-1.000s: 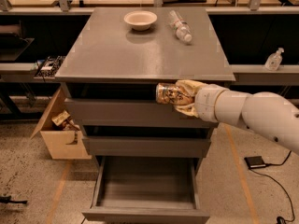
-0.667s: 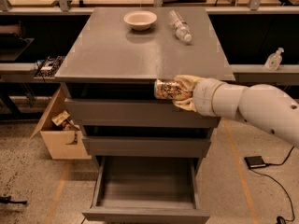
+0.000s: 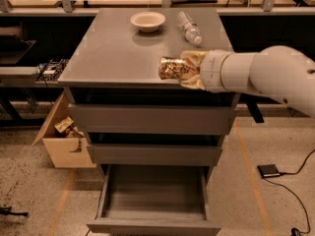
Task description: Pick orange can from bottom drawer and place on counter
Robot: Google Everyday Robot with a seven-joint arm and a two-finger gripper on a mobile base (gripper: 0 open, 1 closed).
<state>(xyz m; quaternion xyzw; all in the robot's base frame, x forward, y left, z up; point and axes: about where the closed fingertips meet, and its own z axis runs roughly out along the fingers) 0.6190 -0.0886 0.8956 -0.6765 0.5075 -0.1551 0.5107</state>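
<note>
1. far left, down on the floor, there's an open cardboard box (image 3: 63,142) with some junk in it. not part of my job.
2. the counter (image 3: 113,53) is the grey cabinet top. a bowl (image 3: 147,20) sits near its back edge.
3. below it the bottom drawer (image 3: 153,226) is pulled out and looks bare inside, so the "pick" half is done as far as i can judge.
4. the orange can (image 3: 171,68) is in my grip, lying on its side over the front right part of the counter, right by the front edge.
5. my gripper (image 3: 184,69) is closed around the can's right end, with one finger above it and one below.
6. what's left is to set it down and let go. the can isn't resting on the surface, it's held above it.
7. a clear bottle (image 3: 189,27) lies behind my gripper, apart from it.
8. my arm (image 3: 268,75) runs off the right edge, so the rest of me is cut off, and the can's far end is hidden in my fingers.
</note>
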